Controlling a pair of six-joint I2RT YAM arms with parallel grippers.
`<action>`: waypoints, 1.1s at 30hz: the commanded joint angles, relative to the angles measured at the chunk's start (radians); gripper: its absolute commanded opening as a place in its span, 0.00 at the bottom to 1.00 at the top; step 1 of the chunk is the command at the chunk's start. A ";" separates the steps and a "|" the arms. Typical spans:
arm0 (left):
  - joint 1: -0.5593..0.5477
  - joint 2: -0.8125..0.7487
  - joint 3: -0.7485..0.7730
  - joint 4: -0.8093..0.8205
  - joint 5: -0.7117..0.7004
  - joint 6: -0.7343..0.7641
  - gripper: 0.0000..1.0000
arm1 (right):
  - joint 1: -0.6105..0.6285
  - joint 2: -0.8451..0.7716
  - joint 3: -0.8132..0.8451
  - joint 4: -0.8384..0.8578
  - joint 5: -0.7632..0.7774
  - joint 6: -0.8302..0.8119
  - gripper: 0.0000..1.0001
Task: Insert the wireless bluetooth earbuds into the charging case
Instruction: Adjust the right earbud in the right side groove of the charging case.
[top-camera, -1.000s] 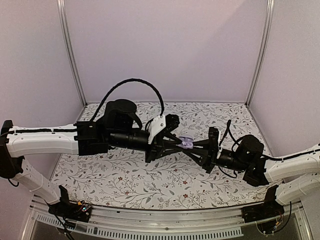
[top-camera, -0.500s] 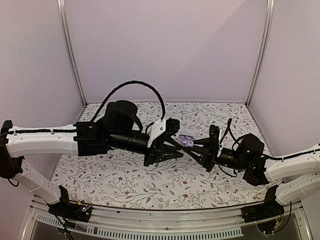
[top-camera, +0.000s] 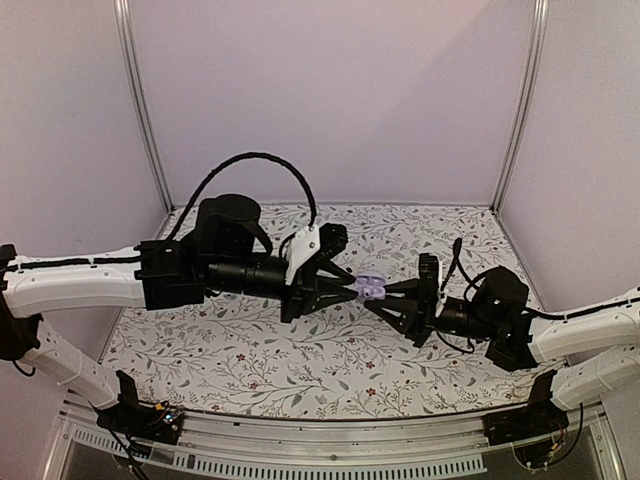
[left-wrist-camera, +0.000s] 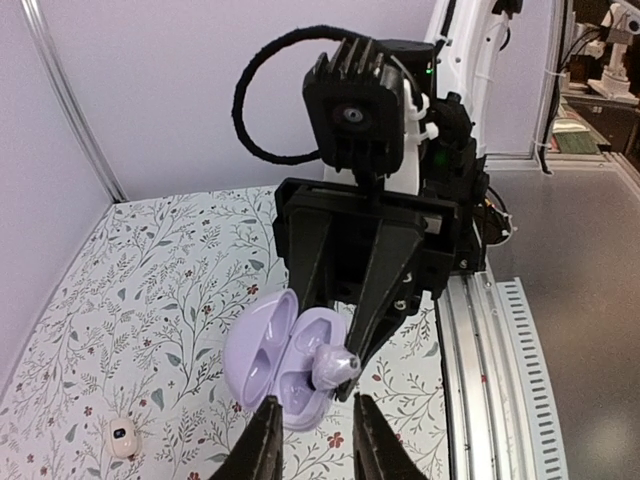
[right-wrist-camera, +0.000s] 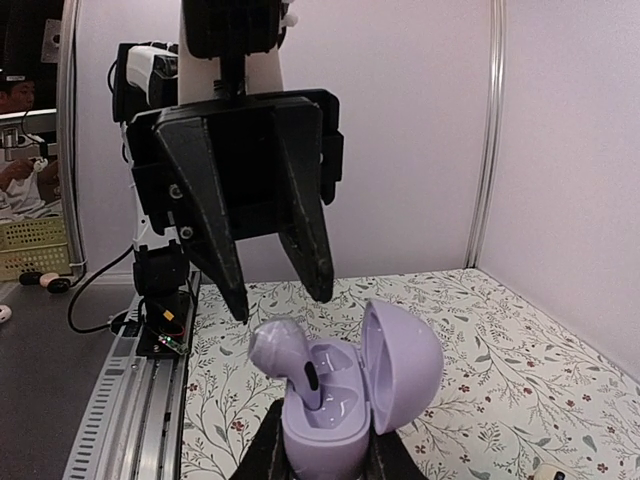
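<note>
Earbud (right-wrist-camera: 283, 352) sat half in the charging case (right-wrist-camera: 335, 405), which hung in the air over the middle of the desk (top-camera: 250, 350), well away from the side walls (top-camera: 330, 100), with open room all round. The earbud was smooth glossy lilac plastic with a rounded head. Its long axis tilted, head up and away from the lid, dark-tipped stem down in a well. The case was a rounded lilac shell, its domed lid standing open. The right hand (right-wrist-camera: 322, 442) gripped the case's base between black fingers. The left hand (right-wrist-camera: 283, 300) hung just above the earbud, its tapered black fingers a narrow way apart and empty. A small pale object (left-wrist-camera: 122, 438) lay on the flower-printed desk.
</note>
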 joint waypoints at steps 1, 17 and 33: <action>0.011 0.009 0.008 -0.013 -0.021 0.012 0.23 | -0.003 0.004 0.031 0.018 -0.028 0.006 0.00; -0.007 0.052 0.032 -0.019 0.003 0.015 0.14 | -0.003 0.013 0.035 0.015 0.012 0.009 0.00; -0.023 0.075 0.048 -0.028 -0.002 0.009 0.11 | -0.003 0.015 0.038 0.016 0.029 0.016 0.00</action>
